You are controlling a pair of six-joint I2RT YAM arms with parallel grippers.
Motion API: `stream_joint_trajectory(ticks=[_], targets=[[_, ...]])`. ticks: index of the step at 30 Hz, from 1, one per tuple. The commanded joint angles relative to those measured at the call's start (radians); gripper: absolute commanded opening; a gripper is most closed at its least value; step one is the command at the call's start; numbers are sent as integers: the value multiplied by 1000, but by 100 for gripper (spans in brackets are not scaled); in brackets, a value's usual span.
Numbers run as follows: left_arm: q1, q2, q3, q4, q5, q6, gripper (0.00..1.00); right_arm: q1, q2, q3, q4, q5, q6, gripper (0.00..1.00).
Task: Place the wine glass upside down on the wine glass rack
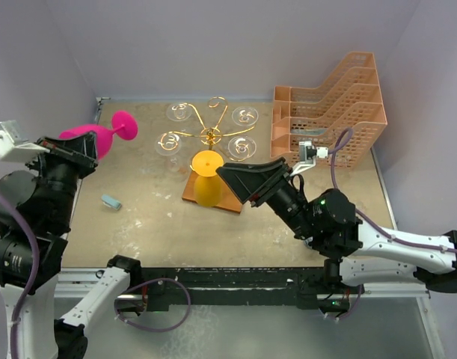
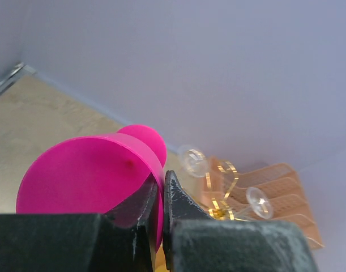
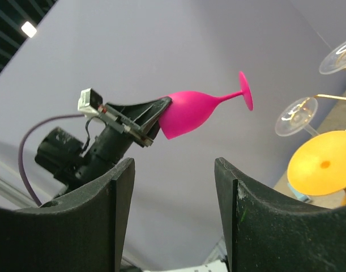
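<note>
Nearest me, on the sandy tabletop (image 1: 153, 224), a small pale blue piece (image 1: 111, 201) lies on the left side. My right tool (image 1: 232, 187) reaches in from the right with its fingers spread wide and nothing between them, just beside an orange glass (image 1: 206, 179). That glass hangs foot up from the rack's near arm, above the wooden base (image 1: 229, 203).

My left tool (image 2: 161, 190) is clamped together on the rim of the pink wine glass (image 2: 88, 175), with one finger inside the bowl and one outside. The glass is up in the air at the left of the tabletop, lying nearly on its side, its stem and foot pointing away from the tool. It is left of the wine glass rack (image 1: 211, 136) and not touching it.

Beyond the orange glass, the rack's gold scrolled arms carry clear glasses (image 1: 244, 116) hanging foot up. Farthest back on the right stands a peach lattice tray stack (image 1: 340, 105).
</note>
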Motion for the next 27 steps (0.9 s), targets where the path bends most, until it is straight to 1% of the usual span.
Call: stream_joint_trajectory(ticks=[1,4,6,8,11,13,15,18,21,24,26,27], targets=[[4,-28,-21,280,219,40,0,2,28,45,173,66,65,60],[4,-51,-67,450,348,20,0,2,58,43,258,114,87,60],[4,-47,-79,530,396,11,0,2,78,64,256,165,136,60],[4,-34,-71,547,430,7,0,1,99,96,238,206,188,60],[4,-25,-74,576,483,-22,0,1,134,144,216,229,242,61],[4,-31,-102,621,510,-72,0,0,163,177,194,227,255,62],[4,-38,-134,671,529,-119,0,1,189,206,182,219,268,66],[4,-52,-177,759,561,-179,0,-3,216,216,239,168,217,68],[4,-56,-229,885,584,-267,0,-16,237,232,254,128,236,68],[4,-42,-247,948,631,-318,0,-24,251,252,255,114,254,67],[4,-43,-281,1016,659,-360,0,-30,261,259,237,126,292,64],[4,-50,-299,1049,667,-379,0,-36,266,261,226,129,326,61]])
